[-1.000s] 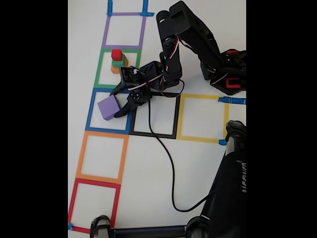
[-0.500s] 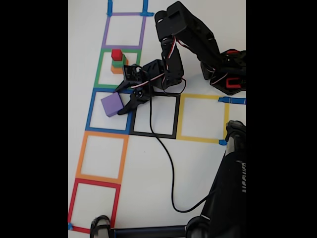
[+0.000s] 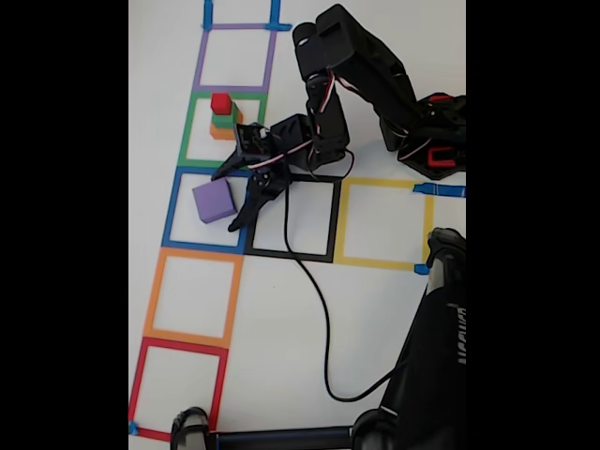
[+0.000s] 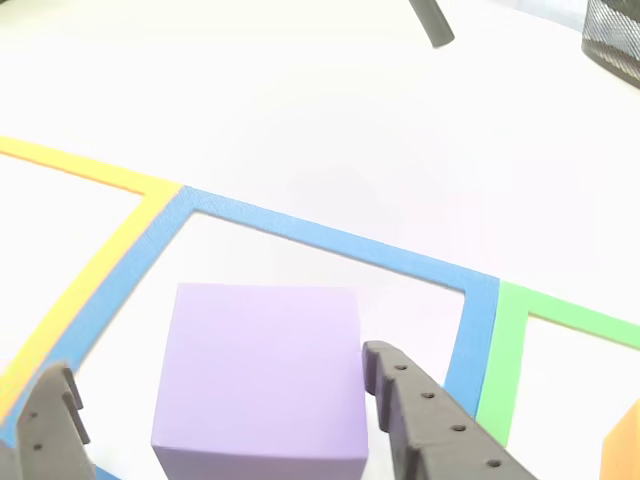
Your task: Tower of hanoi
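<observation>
The purple cube point(image 3: 214, 201) sits flat inside the blue tape square point(image 3: 172, 211). My gripper point(image 3: 224, 202) is open around it, one finger point(image 3: 223, 169) on each side. In the other view the purple cube point(image 4: 260, 370) lies between the two fingertips of the gripper point(image 4: 215, 365); the right finger point(image 4: 430, 420) is close beside it, the left finger point(image 4: 50, 420) stands apart. A stack of the orange cube point(image 3: 227, 131), green cube point(image 3: 224, 119) and red cube point(image 3: 221, 102) stands in the green tape square point(image 3: 191, 131).
Tape squares run down the left: purple point(image 3: 200, 56), orange point(image 3: 152, 300), red point(image 3: 139, 384). Black point(image 3: 334, 220) and yellow point(image 3: 427, 225) squares lie to the right. The arm base point(image 3: 433, 141) sits at the right edge. A black cable point(image 3: 319, 300) trails to dark hardware point(image 3: 436, 356) at lower right.
The jaws have spread apart and let go of the purple cube, which they held a second ago. The cube has shifted slightly right and now rests in the blue square.
</observation>
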Motion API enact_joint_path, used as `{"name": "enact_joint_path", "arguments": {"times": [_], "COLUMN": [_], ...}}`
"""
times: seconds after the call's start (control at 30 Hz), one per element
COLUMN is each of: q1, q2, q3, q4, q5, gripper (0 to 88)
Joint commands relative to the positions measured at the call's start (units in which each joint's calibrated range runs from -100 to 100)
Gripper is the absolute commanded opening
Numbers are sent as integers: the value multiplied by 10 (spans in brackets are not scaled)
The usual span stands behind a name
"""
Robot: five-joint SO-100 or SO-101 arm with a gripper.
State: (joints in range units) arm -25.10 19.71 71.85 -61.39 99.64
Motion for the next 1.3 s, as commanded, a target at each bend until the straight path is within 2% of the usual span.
{"name": "enact_joint_path", "arguments": {"times": [0.0, 0.17, 0.33, 0.5, 0.7, 0.87, 1.1, 1.27], "q1": [-22, -11, 4, 29, 78, 122, 187, 241], "q2": [-83, -187, -306, -485, -753, -883, -870, -819], "q3": [2, 21, 40, 61, 47, -82, -438, -658], "q4": [-1, 75, 160, 329, 657, 963, 1350, 1510], "q5": [4, 4, 4, 4, 4, 4, 4, 4], "gripper": [230, 90, 1, 0, 0, 0, 0, 0]}}
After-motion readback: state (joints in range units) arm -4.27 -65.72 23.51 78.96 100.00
